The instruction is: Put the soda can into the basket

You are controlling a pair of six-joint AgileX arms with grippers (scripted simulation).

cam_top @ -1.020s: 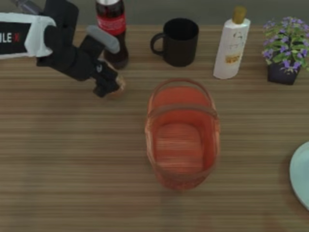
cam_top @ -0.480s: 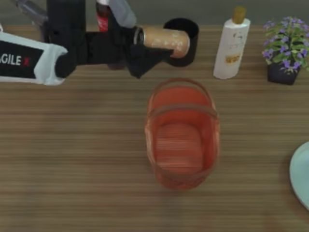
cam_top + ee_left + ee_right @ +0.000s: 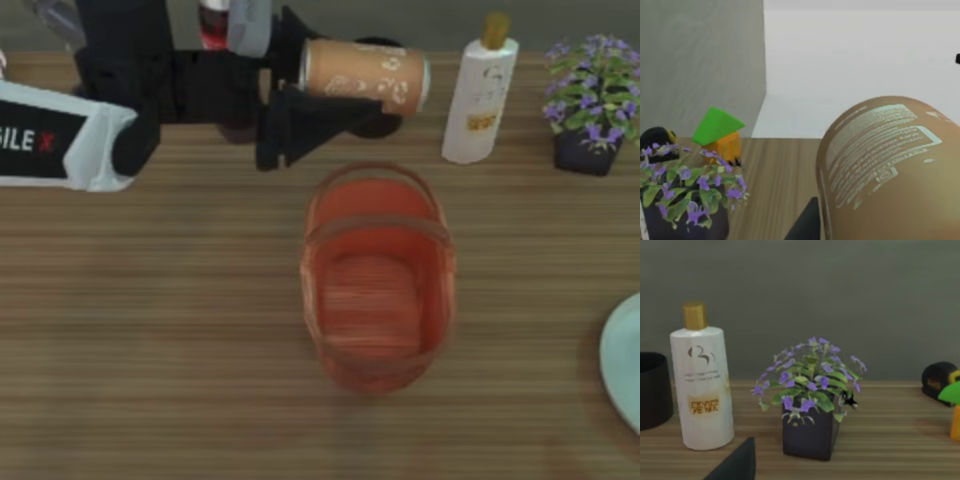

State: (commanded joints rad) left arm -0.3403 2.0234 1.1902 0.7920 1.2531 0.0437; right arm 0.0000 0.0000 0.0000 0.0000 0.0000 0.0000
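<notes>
**One can held up in the air near the back edge of the table**

One arm is at work. In the top view, the left gripper [image 3: 330, 95] is up above the back edge of the table [image 3: 150, 350]. Its two dark fingers [image 3: 300, 125] are closed on the soda can [image 3: 365, 72]. The can lies on its side, off the table, and it hides most of the black mug [image 3: 385, 122] under it. The basket [image 3: 377, 280] sits in the middle of the table, nearer the front than the can, and the can is not over it. The red-labelled bottle [image 3: 212, 25] peeks out behind the arm at the back edge. The white bottle [image 3: 480, 90] stands right of the can, and the flower pot [image 3: 592, 95] is in the back right corner. A pale plate [image 3: 625, 362] shows at the right edge.

In the left wrist view, the soda can [image 3: 890, 175] fills much of the picture, very close. You can see pale writing on its side. The flower pot [image 3: 687, 200] is farther off, with a green and orange thing [image 3: 720, 132] behind it.

In the right wrist view, the white bottle [image 3: 701, 385] and the flower pot [image 3: 810, 410] stand side by side on the table [image 3: 880, 440]. The rim of the black mug [image 3: 652, 390] shows beside the bottle. I cannot tell how the right gripper stands.
</notes>
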